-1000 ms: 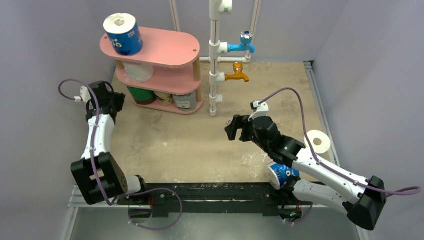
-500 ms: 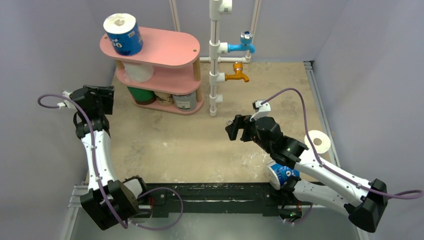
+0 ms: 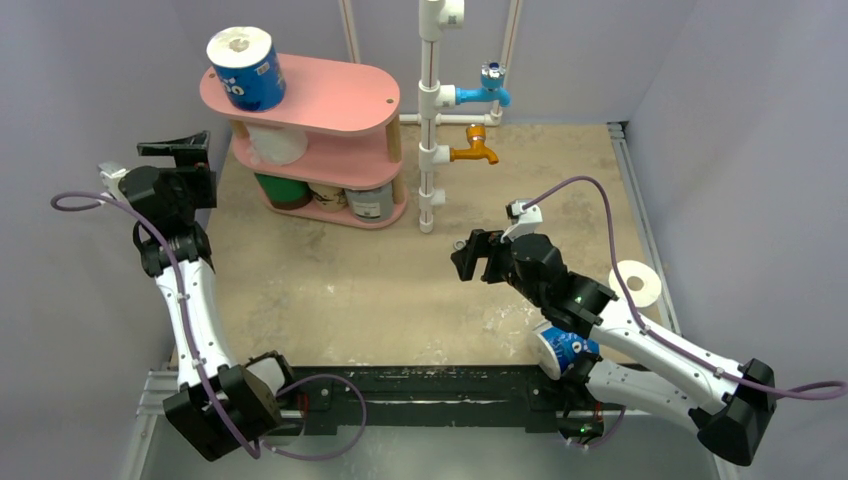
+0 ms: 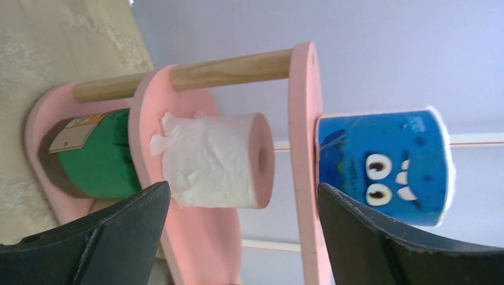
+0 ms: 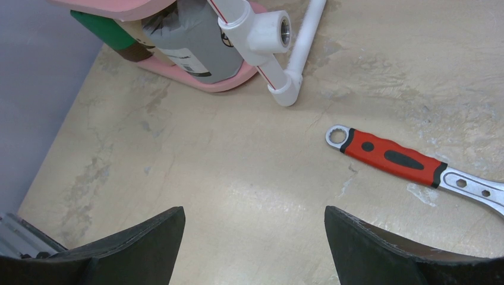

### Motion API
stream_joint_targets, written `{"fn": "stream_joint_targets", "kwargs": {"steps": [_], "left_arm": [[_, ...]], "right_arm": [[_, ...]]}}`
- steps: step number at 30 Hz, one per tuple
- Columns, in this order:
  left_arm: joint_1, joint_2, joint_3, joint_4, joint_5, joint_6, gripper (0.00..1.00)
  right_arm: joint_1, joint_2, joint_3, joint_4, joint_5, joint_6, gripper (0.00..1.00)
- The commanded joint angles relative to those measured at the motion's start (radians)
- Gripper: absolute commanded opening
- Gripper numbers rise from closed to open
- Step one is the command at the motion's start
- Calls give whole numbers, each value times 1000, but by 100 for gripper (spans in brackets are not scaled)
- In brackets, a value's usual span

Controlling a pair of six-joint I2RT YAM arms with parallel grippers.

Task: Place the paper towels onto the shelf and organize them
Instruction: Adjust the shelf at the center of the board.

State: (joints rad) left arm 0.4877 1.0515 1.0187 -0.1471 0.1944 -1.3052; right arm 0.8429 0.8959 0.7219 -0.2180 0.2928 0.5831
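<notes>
The pink shelf [image 3: 335,95] stands at the back left. A blue printed paper towel roll [image 3: 245,68] sits on its top board and a bare white roll [image 3: 275,145] on the middle board. Green [image 3: 283,190], brown [image 3: 328,196] and grey [image 3: 371,202] rolls fill the bottom. My left gripper [image 3: 190,165] hangs open and empty just left of the shelf. It faces the white roll [image 4: 214,160] and blue roll [image 4: 380,166]. My right gripper [image 3: 472,255] is open over bare table. A loose white roll [image 3: 638,283] and a blue roll [image 3: 562,350] lie by the right arm.
A white pipe frame [image 3: 430,110] with blue and orange taps stands right of the shelf. A red-handled wrench [image 5: 392,157] lies on the table ahead of the right gripper [image 5: 254,211]. Grey walls close in on the left and right.
My left arm has swung left and lifted, and its gripper has gone from nearly shut to wide open, now level with the shelf's upper boards. The right arm has stayed put.
</notes>
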Motion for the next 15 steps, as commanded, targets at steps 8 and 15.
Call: {"fn": "stream_joint_targets", "kwargs": {"steps": [8,15], "left_arm": [[30,197,150,288,130,-139,80],[29,307,201,370,190,-128,74]], "right_arm": [[-4,13,11,21,-3,0,89],[-4,18,9,25,13,1,89]]}}
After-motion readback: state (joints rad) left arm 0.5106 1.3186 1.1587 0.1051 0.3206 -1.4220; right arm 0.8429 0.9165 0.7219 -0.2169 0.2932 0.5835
